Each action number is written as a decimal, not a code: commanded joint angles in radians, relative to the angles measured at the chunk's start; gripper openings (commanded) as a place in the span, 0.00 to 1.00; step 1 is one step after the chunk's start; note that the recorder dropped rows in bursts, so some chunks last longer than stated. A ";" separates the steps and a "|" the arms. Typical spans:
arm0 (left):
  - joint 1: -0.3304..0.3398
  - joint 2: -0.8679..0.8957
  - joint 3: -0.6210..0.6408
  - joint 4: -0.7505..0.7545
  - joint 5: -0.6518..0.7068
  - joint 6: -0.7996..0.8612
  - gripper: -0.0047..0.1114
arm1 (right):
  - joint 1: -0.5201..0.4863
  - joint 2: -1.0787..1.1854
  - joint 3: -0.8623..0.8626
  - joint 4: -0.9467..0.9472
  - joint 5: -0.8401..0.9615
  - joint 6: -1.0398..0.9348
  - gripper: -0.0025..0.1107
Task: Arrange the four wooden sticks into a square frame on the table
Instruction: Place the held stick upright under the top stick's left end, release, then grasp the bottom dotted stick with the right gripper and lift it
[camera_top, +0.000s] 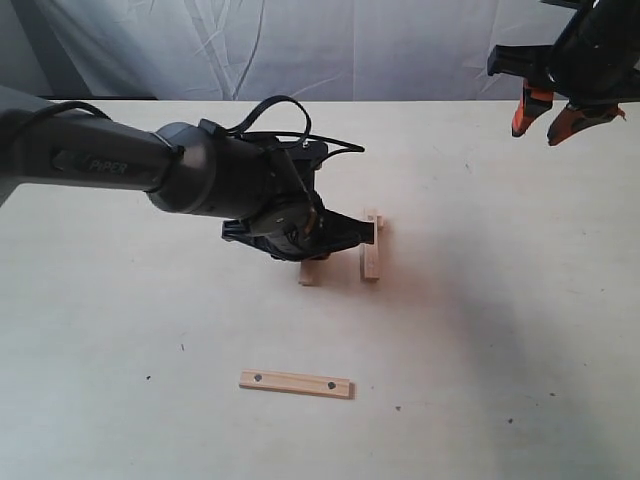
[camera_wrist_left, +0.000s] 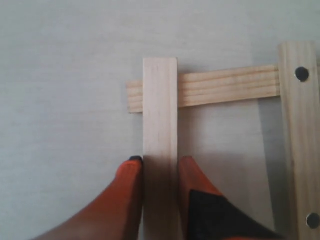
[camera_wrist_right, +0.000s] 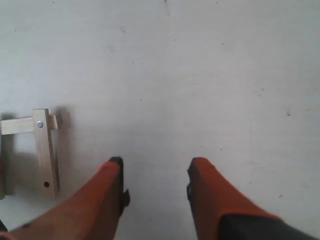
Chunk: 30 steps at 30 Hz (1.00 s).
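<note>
1. One stick (camera_wrist_left: 160, 100) was pinched between the left gripper's (camera_wrist_left: 160, 162) jaws, its end beyond them laid over a crosspiece (camera_wrist_left: 225, 87) to form a side.
2. The right gripper's (camera_wrist_right: 155, 170) jaws were spread, empty, held clear.
3. The fourth stick (camera_top: 296, 383) was found well apart from both jaws, not yet fitted.

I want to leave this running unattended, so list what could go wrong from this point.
The left tool holds the third stick, its end lying over the cross stick; opening or withdrawing could drag it and skew that corner.
The holed stick overlaps the same cross stick, so one nudge may shift all three.
The fourth stick lies apart; bringing it in might knock the open side.
</note>
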<state>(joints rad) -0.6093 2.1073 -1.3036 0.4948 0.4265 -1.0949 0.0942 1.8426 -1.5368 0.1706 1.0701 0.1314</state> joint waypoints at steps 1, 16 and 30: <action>0.000 -0.028 -0.005 0.007 -0.009 0.000 0.30 | -0.005 -0.002 -0.002 0.018 -0.032 -0.005 0.40; 0.189 -0.345 -0.005 -0.235 0.327 0.559 0.04 | 0.183 -0.093 0.071 0.039 -0.016 -0.097 0.40; 0.538 -0.474 0.009 -0.847 0.620 1.298 0.04 | 0.629 -0.058 0.309 0.091 -0.186 -0.457 0.40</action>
<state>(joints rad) -0.1064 1.6462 -1.3049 -0.1694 1.0320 0.0609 0.6456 1.7634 -1.2429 0.2575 0.9033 -0.2642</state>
